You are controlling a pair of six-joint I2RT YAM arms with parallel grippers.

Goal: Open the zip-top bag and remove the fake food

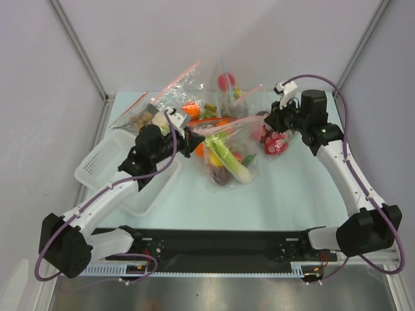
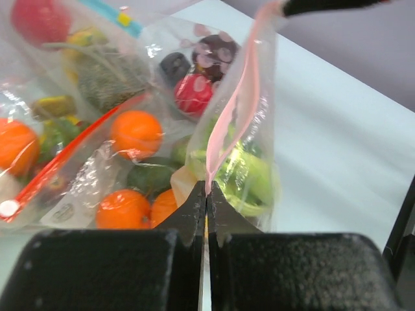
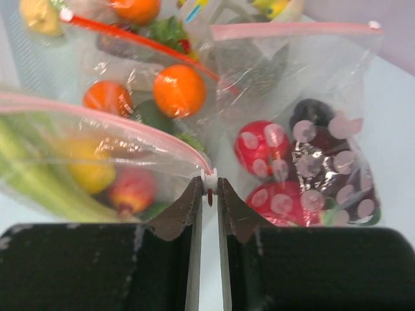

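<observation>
The zip-top bag (image 1: pixel 231 148) lies mid-table, and its pale pink strip (image 1: pixel 228 123) is stretched between my two grippers. Inside it are the white-and-green leek (image 1: pixel 229 159), a yellow lemon (image 3: pixel 91 170) and a dark red apple (image 3: pixel 133 191). My left gripper (image 1: pixel 195 144) is shut on the left end of the pink strip (image 2: pixel 235 107); the left wrist view (image 2: pixel 207 189) shows the strip pinched at its tips. My right gripper (image 1: pixel 268 122) is shut on the white slider (image 3: pixel 209 176) at the strip's right end, with its tips (image 3: pixel 209 183) pinching it.
A white basket (image 1: pixel 97 165) stands at the left. Smaller red-strip bags holding oranges (image 1: pixel 191 109) lie behind. A bag of red spotted pieces (image 1: pixel 275 142) sits under the right gripper. A blue-strip bag (image 1: pixel 227 81) stands at the back. Walls close in left and right.
</observation>
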